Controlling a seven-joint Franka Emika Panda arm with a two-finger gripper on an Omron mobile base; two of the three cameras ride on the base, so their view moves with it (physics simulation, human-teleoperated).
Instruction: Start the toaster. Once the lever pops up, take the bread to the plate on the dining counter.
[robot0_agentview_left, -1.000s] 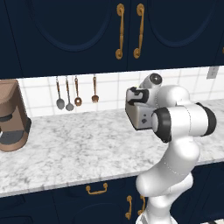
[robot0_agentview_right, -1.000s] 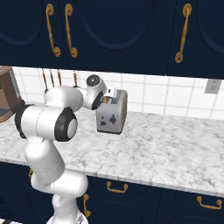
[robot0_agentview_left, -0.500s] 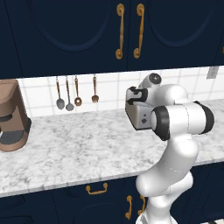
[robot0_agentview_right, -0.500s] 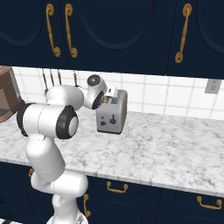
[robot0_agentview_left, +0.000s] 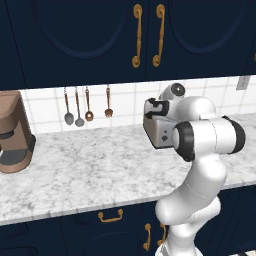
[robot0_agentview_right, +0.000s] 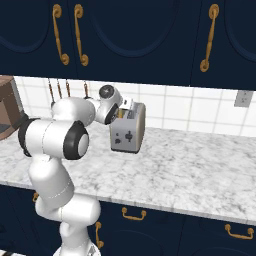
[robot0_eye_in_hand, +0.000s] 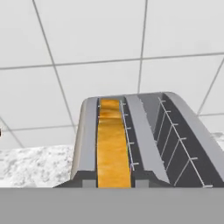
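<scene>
Marbled tabletop (robot0_agentview_right: 190, 165) carries the toaster (robot0_agentview_right: 128, 128); bread (robot0_eye_in_hand: 113, 144) is seated in one slot for toasting; gripper (robot0_agentview_right: 121, 113) state cannot be told.

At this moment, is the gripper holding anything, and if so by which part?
Cannot be told. The gripper sits at the top of the toaster, above the bread in its slot, but the fingertips are hidden, so no grip shows.
</scene>
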